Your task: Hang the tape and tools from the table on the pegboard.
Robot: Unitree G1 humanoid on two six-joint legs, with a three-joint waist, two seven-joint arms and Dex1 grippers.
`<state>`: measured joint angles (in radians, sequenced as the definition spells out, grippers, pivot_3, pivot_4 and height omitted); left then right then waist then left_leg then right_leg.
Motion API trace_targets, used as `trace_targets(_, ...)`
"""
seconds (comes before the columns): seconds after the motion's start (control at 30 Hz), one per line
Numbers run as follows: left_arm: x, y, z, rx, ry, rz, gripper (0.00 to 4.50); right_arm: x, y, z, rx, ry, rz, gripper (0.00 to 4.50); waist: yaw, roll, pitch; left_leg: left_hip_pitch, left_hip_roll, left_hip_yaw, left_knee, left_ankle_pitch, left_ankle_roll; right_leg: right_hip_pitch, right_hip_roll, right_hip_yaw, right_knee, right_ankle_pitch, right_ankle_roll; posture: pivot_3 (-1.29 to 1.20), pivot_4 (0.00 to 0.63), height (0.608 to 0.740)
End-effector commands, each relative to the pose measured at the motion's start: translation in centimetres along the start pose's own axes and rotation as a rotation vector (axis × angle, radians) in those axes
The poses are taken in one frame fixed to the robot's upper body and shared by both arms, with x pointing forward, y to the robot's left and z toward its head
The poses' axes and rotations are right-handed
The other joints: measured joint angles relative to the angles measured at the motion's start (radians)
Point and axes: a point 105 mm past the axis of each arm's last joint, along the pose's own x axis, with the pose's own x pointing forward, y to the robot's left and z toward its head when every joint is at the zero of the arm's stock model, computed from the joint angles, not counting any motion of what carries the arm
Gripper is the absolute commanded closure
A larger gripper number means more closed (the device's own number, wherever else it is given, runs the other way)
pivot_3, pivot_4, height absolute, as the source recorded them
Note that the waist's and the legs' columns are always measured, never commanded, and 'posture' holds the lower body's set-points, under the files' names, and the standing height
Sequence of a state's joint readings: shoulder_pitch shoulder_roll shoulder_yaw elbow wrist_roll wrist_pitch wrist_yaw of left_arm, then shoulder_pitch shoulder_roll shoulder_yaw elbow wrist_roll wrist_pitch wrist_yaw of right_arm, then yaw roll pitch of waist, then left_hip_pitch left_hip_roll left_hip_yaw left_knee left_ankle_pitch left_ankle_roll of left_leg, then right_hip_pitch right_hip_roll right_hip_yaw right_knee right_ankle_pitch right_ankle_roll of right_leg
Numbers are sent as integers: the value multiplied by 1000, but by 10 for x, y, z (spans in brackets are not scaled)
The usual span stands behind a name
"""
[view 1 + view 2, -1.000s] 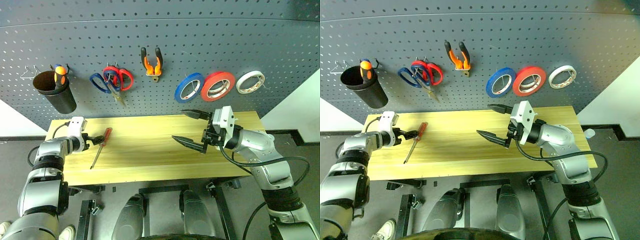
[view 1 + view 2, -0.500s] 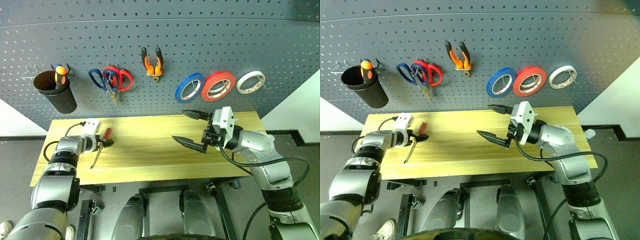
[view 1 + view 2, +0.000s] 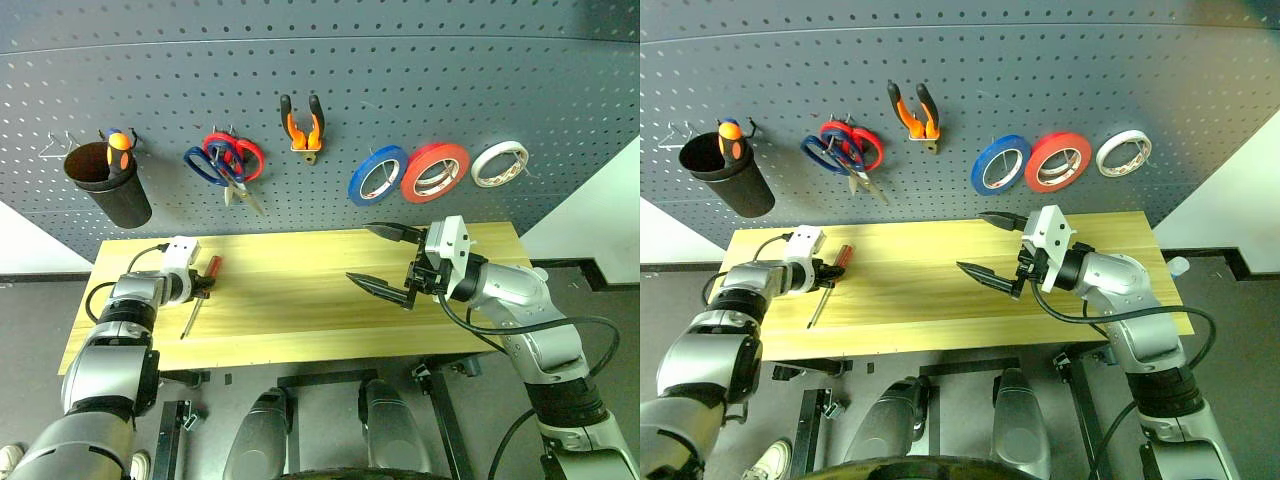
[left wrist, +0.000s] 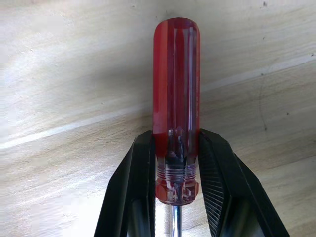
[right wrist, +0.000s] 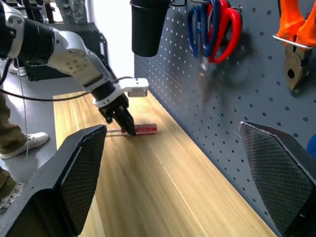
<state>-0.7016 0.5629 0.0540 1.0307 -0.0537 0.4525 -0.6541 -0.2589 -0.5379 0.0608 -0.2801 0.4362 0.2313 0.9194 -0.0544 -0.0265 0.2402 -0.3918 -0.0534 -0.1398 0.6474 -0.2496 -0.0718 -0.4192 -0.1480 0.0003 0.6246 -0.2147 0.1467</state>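
Left gripper [image 4: 174, 192] had both black fingers [image 4: 140, 173] pinching the screwdriver [image 4: 176, 106] at the lower end of its red handle — the tool lay flat on the bench [image 3: 290, 300], toward the 9 o'clock end in the head view. Right gripper [image 3: 385, 258] was spread wide and empty, above the bench at about 3 o'clock. On the pegboard [image 3: 400, 80] above hung the pliers [image 3: 303, 124], blue-handled scissors [image 3: 208, 165] overlapping red-handled scissors [image 3: 242, 152] — and, toward 2 o'clock, the red-orange tape [image 3: 436, 172].
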Motion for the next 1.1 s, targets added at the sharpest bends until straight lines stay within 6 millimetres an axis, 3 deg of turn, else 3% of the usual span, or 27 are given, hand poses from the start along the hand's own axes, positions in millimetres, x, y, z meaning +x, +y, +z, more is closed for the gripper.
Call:
trace_targets(0.03, -25, 14, 4, 12, -85, -17, 3657, -1, -5, 23, -68, -61, 9, 0, -11, 0, 0, 0, 0, 0, 0, 0, 0, 0, 0, 0, 0, 0, 0, -83, 162, 729)
trace_targets(0.13, -55, 9, 1, 78, -194, -67, 3657, -1, -5, 38, -44, -115, 46, 0, -15, 0, 0, 0, 0, 0, -1, 0, 0, -1, 0, 2, 1, 0, 0, -70, 161, 729)
trace_targets(0.3, -119, -19, 1, 240, -444, -176, 3657, 0, -3, 60, -21, -170, 118, 0, -5, 0, 0, -1, 1, 0, -1, 0, 0, -4, -1, 3, 1, 0, -1, -48, 158, 729)
trace_targets(0.4, -163, -24, 23, 202, -663, -220, 3657, 1, -4, 82, 6, -234, 161, 0, 17, 0, 0, -1, 1, 1, -1, 0, 0, -3, 0, 3, 0, 0, -2, -34, 154, 729)
trace_targets(0.53, -232, -23, 79, 172, -1001, -271, 3657, 5, -12, 121, 32, -377, 185, 0, 35, 0, -1, -1, 1, 0, 0, 0, 0, -2, 0, 2, -1, -2, -4, -18, 144, 729)
trace_targets(0.67, -273, -26, 117, 203, -1198, -283, 3657, 9, -10, 129, 20, -399, 219, 0, 42, 0, -9, -1, 1, 1, 0, 0, 0, -1, 1, 2, -3, 0, -1, -5, 132, 729)
trace_targets(0.87, -311, -20, 167, 298, -1369, -197, 3657, 14, -10, 124, 21, -387, 226, 0, 37, -2, -10, -1, 1, 2, -1, 0, 1, -1, 1, 2, -5, 1, -1, 5, 123, 729)
trace_targets(1.0, -323, 3, 197, 311, -1439, -60, 3657, 14, -10, 119, 26, -377, 217, 0, 37, -2, -11, 0, 3, 2, -1, 0, 1, -1, 5, 3, -5, 1, -2, 2, 120, 729)
trace_targets(1.1, -319, 17, 210, 312, -1437, 12, 3657, 14, -11, 115, 31, -369, 203, 0, 37, -2, -11, -1, 10, 3, -1, 0, 0, 0, 12, 3, -8, 3, -6, -13, 115, 729)
